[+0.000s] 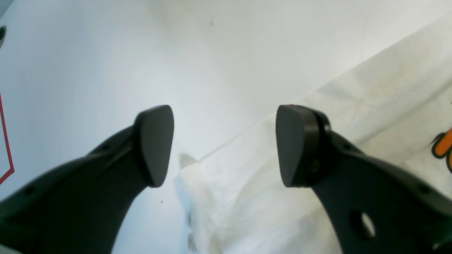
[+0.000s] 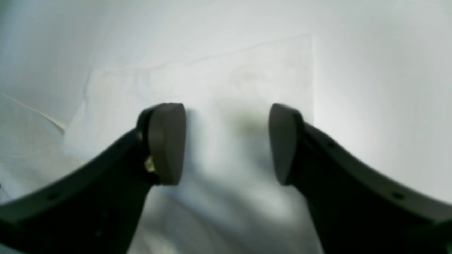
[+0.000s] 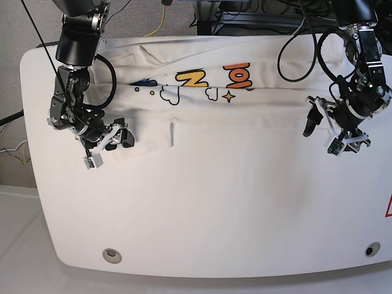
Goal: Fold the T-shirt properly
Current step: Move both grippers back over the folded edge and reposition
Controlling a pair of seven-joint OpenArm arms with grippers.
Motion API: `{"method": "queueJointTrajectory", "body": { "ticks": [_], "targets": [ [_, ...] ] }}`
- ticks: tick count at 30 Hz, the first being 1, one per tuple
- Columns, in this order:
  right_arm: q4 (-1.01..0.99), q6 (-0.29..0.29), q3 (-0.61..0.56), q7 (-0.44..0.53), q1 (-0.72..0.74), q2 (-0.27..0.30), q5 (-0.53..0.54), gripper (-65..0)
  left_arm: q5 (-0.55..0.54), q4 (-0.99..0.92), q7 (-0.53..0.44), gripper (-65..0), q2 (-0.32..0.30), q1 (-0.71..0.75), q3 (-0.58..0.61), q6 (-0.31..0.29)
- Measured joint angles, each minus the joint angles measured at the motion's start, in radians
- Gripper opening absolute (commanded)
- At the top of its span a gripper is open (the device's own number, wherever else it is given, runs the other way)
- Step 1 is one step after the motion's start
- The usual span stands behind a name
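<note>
The white T-shirt (image 3: 245, 110) lies across the far half of the table, its orange and yellow lettering (image 3: 208, 78) facing up near the back edge. My right gripper (image 3: 122, 139) hovers at the shirt's left end, open. In the right wrist view the right gripper (image 2: 226, 143) has nothing between its fingers, and a flat flap of the T-shirt (image 2: 212, 88) lies beneath it. At the shirt's right end my left gripper (image 3: 313, 119) is also open. The left wrist view shows the left gripper (image 1: 224, 144) well above a corner of the T-shirt (image 1: 247, 211).
The glossy white tabletop (image 3: 196, 208) stretches toward the front edge, with two round holes (image 3: 111, 254) (image 3: 369, 250) near it. A red marking (image 3: 389, 208) sits at the right edge and also shows as a red line (image 1: 7, 155). Cables (image 3: 294, 37) hang behind.
</note>
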Motion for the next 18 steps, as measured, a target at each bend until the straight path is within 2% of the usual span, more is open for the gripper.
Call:
{"method": "queueJointTrajectory", "body": {
  "ticks": [3, 5, 8, 18],
  "targets": [
    [0.014, -0.002, 0.0, 0.008, -0.022, -0.01, 0.01, -28.7, 0.011, -0.032, 0.003, -22.8, 0.034, 0.003, 0.007, 0.018],
    [0.015, 0.006, 0.0, 0.012, -0.031, -0.013, 0.027, -28.7, 0.026, -0.041, 0.035, -22.8, 0.06, 0.011, 0.016, 0.009],
    [0.015, 0.007, 0.0, 0.009, -0.03, -0.014, 0.031, -28.7, 0.006, -0.043, 0.034, -22.8, 0.077, 0.026, 0.022, -0.009],
    [0.016, 0.007, -0.002, 0.003, -0.025, -0.012, 0.03, -28.7, 0.017, -0.042, 0.023, -22.8, 0.07, 0.013, 0.014, 0.003]
  ]
}}
